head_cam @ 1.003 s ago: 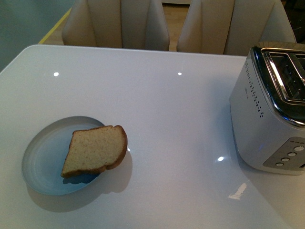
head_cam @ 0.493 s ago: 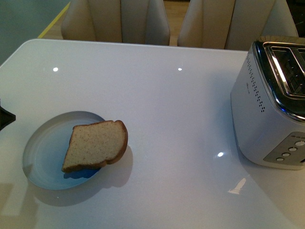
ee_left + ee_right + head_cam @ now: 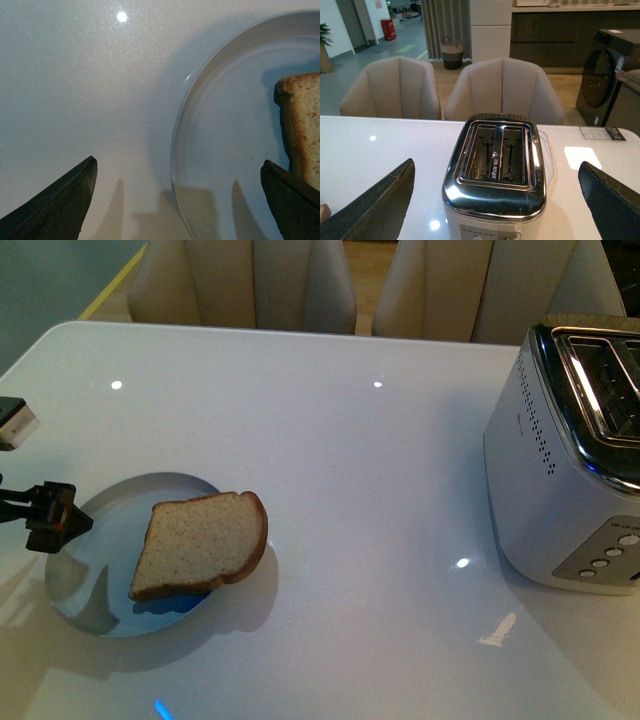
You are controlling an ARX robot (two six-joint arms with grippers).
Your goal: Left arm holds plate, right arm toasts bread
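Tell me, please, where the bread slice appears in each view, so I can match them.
Front view: the bread lies lower left on the plate, overhanging its rim toward the toaster.
Left wrist view: only a crusted corner of the bread shows, on the plate.
Right wrist view: only a bit of its crust shows, low at the far left edge.
Shared landmark: the plate joins front and left wrist; the toaster joins front and right wrist.

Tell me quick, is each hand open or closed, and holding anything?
Left hand: open, empty, by the plate rim.
Right hand: open, empty, facing the toaster.
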